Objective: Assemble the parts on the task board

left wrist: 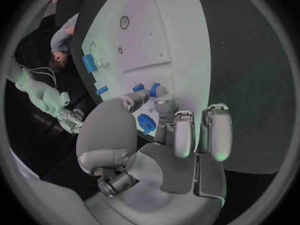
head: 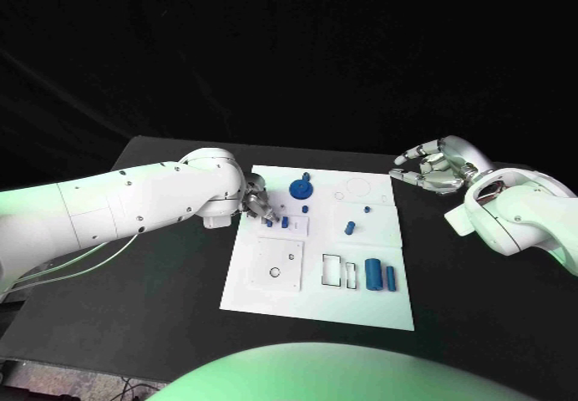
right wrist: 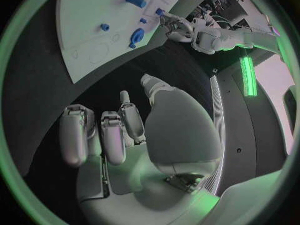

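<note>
The white task board [head: 316,313] lies mid-table. Two small blue parts [head: 277,222] stand near its left edge. My left hand [head: 256,204] reaches down towards them, and its thumb and a finger [left wrist: 164,104] are close to them [left wrist: 154,89]; whether it touches or grips one I cannot tell. A large blue part [head: 301,185] lies just beyond that hand. Another blue part [head: 349,226] lies mid-board, and two blue cylinders [head: 383,275] lie at the near right. My right hand [head: 433,165] hovers off the board's far right corner, its fingers [right wrist: 115,135] loosely bent around nothing.
The board carries a raised square plate with a small hole [head: 276,266], rectangular slots [head: 338,271] and a drawn circle [head: 357,188]. The black table [head: 157,284] runs round the board on all sides. Thin cables [head: 73,259] hang under my left arm.
</note>
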Controlling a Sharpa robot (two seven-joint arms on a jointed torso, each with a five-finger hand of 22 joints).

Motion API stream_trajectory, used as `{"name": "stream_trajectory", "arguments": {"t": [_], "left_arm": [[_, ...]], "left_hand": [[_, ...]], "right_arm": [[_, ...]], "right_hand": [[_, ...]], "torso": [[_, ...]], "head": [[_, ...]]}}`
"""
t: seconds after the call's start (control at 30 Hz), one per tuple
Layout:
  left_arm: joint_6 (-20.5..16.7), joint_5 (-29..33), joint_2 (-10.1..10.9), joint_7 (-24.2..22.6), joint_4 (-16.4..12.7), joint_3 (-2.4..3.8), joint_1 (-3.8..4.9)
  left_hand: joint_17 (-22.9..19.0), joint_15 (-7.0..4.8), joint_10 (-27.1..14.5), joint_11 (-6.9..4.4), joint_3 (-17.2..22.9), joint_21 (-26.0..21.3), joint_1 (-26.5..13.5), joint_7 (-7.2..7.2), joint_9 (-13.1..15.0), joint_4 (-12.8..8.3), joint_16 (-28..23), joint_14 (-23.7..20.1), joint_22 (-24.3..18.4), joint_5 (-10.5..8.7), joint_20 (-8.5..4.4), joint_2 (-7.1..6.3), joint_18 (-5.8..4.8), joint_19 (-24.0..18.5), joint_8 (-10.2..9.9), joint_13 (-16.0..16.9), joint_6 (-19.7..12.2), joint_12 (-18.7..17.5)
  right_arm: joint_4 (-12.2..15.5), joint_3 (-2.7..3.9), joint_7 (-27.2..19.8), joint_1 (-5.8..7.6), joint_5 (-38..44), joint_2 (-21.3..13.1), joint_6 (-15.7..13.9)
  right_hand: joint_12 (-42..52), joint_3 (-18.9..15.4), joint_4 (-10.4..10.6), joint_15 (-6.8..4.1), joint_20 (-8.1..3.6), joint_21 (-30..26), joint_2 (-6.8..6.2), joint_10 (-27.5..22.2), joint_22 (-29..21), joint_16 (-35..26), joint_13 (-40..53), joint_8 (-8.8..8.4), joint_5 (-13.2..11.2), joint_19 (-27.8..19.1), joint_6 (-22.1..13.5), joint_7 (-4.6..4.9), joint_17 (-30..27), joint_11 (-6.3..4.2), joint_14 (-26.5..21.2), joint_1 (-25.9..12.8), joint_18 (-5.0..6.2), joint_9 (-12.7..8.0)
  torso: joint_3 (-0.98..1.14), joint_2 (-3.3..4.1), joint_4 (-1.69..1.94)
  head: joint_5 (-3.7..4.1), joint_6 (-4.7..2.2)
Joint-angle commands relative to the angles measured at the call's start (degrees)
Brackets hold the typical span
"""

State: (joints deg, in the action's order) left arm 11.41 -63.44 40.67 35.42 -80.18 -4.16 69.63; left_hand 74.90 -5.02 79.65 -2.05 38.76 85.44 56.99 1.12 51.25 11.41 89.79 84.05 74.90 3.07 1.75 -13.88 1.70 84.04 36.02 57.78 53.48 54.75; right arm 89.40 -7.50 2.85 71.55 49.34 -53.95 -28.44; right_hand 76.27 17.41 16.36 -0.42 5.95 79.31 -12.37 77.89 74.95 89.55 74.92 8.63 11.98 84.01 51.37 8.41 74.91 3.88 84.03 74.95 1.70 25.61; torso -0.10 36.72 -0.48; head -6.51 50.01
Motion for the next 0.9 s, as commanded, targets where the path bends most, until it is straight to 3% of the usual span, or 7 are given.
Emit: {"name": "stream_trajectory", "arguments": {"t": [0.03, 0.3, 0.73, 0.83, 0.9], "left_arm": [[0.08, 0.41, 0.21, -0.28, -0.19, -0.03, -0.23], [-2.27, 1.36, 1.37, -1.53, -1.45, 0.40, -0.23], [-7.10, 1.83, 3.04, -3.73, -3.61, 1.73, -0.15], [-10.70, 3.30, 3.48, -6.84, -4.25, 2.11, -0.11], [-13.28, 4.31, 3.66, -9.27, -4.51, 2.23, -0.09]], "left_hand": [[15.10, -0.23, -0.35, -0.10, -0.47, -0.25, -0.29, 0.37, -0.07, 0.13, 0.21, 5.95, 13.54, -0.32, -0.42, -0.09, -0.56, 3.33, -0.37, -0.14, -0.12, -0.29], [15.10, -0.19, -0.99, -0.06, -2.33, -1.64, -0.13, 0.44, -0.04, 1.48, 0.21, 5.95, 13.12, -0.33, -0.44, -0.28, -0.25, 2.59, -0.38, -1.00, -0.39, -1.35], [15.10, -0.02, -1.79, 0.00, -4.20, -2.44, 1.04, 0.62, 0.08, 2.96, 0.21, 5.95, 12.89, -0.30, -0.33, -0.52, -0.10, 2.22, -0.54, -1.55, -1.74, -2.12], [14.84, 0.26, -3.23, 0.39, -4.80, -3.25, 1.88, 1.42, -0.71, 3.94, 0.01, 5.88, 12.65, -0.32, -0.14, -1.07, 0.06, 1.84, -2.01, -2.75, -4.09, -3.70], [12.81, 0.74, -5.40, 1.01, -5.92, -6.92, 2.33, 2.21, -1.40, 4.52, -1.61, 5.29, 11.52, -0.28, 0.18, -1.61, 0.83, -0.07, -3.17, -4.86, -5.96, -6.36]], "right_arm": [[0.00, -0.01, -0.48, -0.07, 0.29, 0.02, 0.75], [-0.02, -0.01, -0.49, -0.11, 0.14, -0.02, 0.85], [-0.08, -0.01, -0.54, -0.12, -0.10, -0.12, 0.83], [-0.09, -0.01, -0.57, -0.12, -0.11, -0.13, 0.76], [-0.10, -0.01, -0.58, -0.12, -0.12, -0.13, 0.74]], "right_hand": [[-0.21, 0.15, -0.08, 0.15, -0.01, -0.47, -0.20, -0.34, 10.76, -0.40, 0.29, 0.05, 0.17, -0.20, -0.08, -0.14, 13.09, -0.22, 5.41, -0.60, 0.96, 0.05], [-0.27, 0.07, 0.00, 0.16, -0.01, -0.53, -0.21, -0.40, 10.75, -0.43, 0.22, 0.03, 0.14, -0.22, -0.16, -0.12, 13.02, -0.20, 5.39, -0.77, 0.97, 0.05], [-0.54, -0.10, 0.14, 0.19, 0.00, -1.04, -0.14, -0.66, 10.57, -0.64, -0.07, 0.01, 0.13, -0.49, -0.30, -0.09, 12.56, -0.17, 5.26, -1.20, 1.08, 0.06], [-0.59, -0.11, 0.14, 0.19, 0.01, -1.08, -0.12, -0.70, 10.56, -0.69, -0.12, 0.01, 0.14, -0.51, -0.32, -0.08, 12.44, -0.17, 5.23, -1.24, 1.09, 0.06], [-0.59, -0.11, 0.14, 0.19, 0.01, -1.08, -0.12, -0.70, 10.56, -0.69, -0.12, 0.01, 0.14, -0.51, -0.32, -0.08, 12.44, -0.17, 5.23, -1.24, 1.09, 0.06]], "torso": [[0.01, 0.05, -0.02], [0.04, 0.15, -0.07], [0.02, 0.09, -0.01], [-0.02, 0.13, -0.04], [-0.02, 0.12, -0.02]], "head": [[0.11, -0.01], [0.24, -0.01], [0.46, -0.01], [0.57, -0.01], [0.64, -0.01]]}}
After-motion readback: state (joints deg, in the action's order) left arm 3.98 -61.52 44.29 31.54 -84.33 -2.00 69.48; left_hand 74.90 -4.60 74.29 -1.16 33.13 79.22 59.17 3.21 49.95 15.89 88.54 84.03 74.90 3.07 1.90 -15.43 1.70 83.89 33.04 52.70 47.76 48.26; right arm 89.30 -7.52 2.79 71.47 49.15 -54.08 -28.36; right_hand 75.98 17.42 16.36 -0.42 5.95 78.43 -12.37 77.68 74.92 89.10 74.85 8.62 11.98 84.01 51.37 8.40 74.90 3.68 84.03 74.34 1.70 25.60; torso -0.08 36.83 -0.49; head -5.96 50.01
